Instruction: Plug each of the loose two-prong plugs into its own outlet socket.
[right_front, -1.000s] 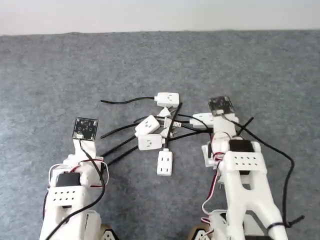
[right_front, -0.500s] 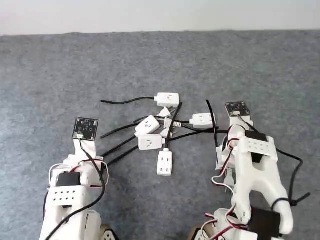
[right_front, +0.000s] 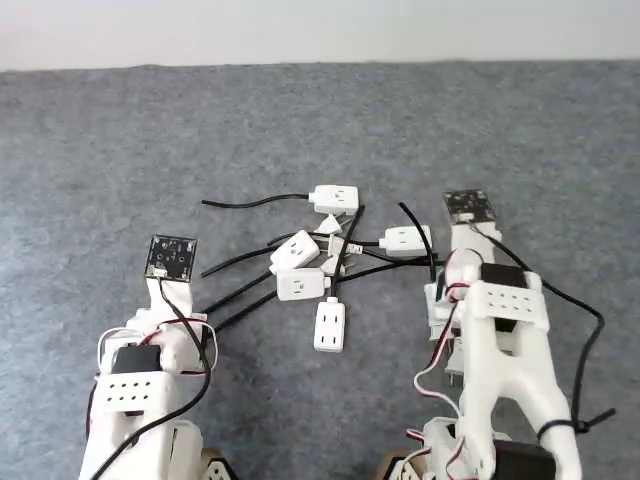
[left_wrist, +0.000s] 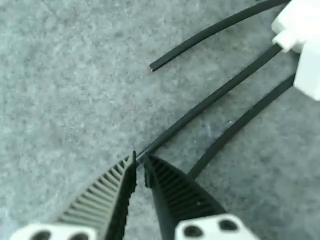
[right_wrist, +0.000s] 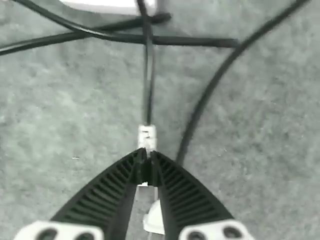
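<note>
My right gripper (right_wrist: 145, 161) is shut on a small white two-prong plug (right_wrist: 146, 136), whose black cord (right_wrist: 148, 75) runs off toward a white outlet socket (right_wrist: 107, 5). In the high view the right arm (right_front: 500, 300) stands just right of the cluster of several white outlet sockets (right_front: 300, 284), beside the rightmost socket (right_front: 405, 238); a black cord (right_front: 418, 235) rises next to it. My left gripper (left_wrist: 139, 161) is shut just above the carpet, its tips at a black cord (left_wrist: 210, 100), with nothing held. The left arm (right_front: 150, 340) stands left of the cluster.
Grey carpet (right_front: 150, 130) covers the table. Black cords (right_front: 240, 290) fan out from the sockets toward the left arm, and one cut cord end (left_wrist: 151, 67) lies loose. A long black cord (right_front: 575, 330) loops around the right arm. Open carpet lies at the far side.
The right arm swung to the right, then came back a little left and forward, pulling a black cord up beside the rightmost socket. The left arm has kept still.
</note>
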